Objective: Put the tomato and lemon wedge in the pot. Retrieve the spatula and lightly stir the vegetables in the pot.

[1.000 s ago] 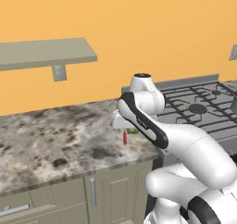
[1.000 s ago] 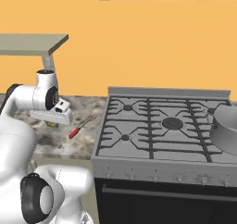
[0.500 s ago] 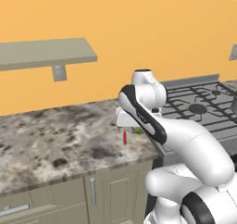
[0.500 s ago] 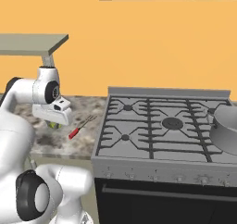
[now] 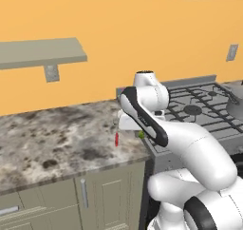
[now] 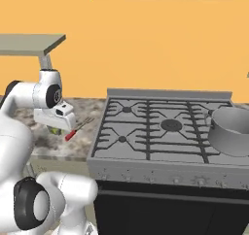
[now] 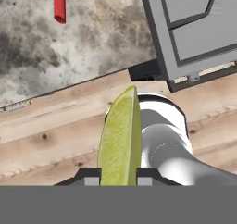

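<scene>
Yellow-green lemon wedge (image 7: 119,140) is sitting pinched between the two dark finger tips of the robot's gripper (image 7: 118,176), clenched on it above the edge of the speckled stone counter (image 5: 52,138).

White arm is reaching over the counter's right end, just beside the grey gas stove (image 6: 160,132), with the wedge showing as a small green spot under the hand (image 5: 141,134) in the left base view. Slim red-handled spatula (image 6: 78,128) is lying on the counter near the gripper, its pale head pointing toward the stove. Round grey brushed-metal pot (image 6: 231,130) is standing on the stove's far right burner, well apart from the gripper. Wooden floor (image 7: 51,135) is showing below the counter edge in the hand view.
</scene>
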